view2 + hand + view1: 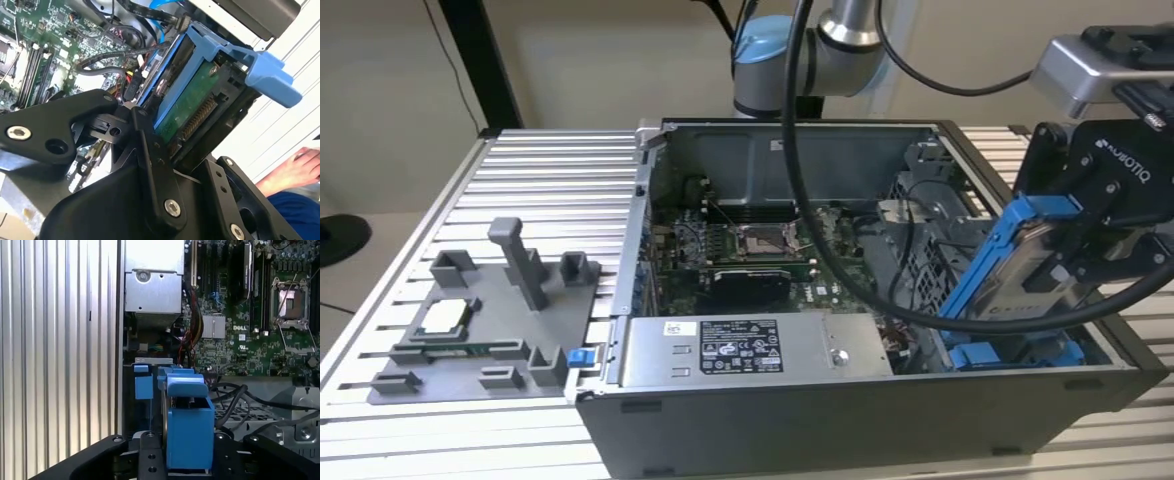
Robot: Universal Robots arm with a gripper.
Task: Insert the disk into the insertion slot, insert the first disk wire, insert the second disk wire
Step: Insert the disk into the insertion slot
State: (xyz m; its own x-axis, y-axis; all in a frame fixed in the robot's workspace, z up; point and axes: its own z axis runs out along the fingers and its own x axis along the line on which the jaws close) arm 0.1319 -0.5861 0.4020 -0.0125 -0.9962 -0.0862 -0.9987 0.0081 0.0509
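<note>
A plain cream wall [587, 60] closes the scene at the back in the exterior view, evenly lit and without strong shadows. A black upright post [478, 60] stands against it toward the exterior view's left. The worktop [547, 165] is made of ribbed silver aluminium profiles running in parallel grooves; in the first wrist view its ridges [55, 340] catch a soft, warm sheen. Beyond the worktop's edge on the exterior view's left lies a pale floor [360, 290], with a dark rounded object [336, 238] resting on it.
</note>
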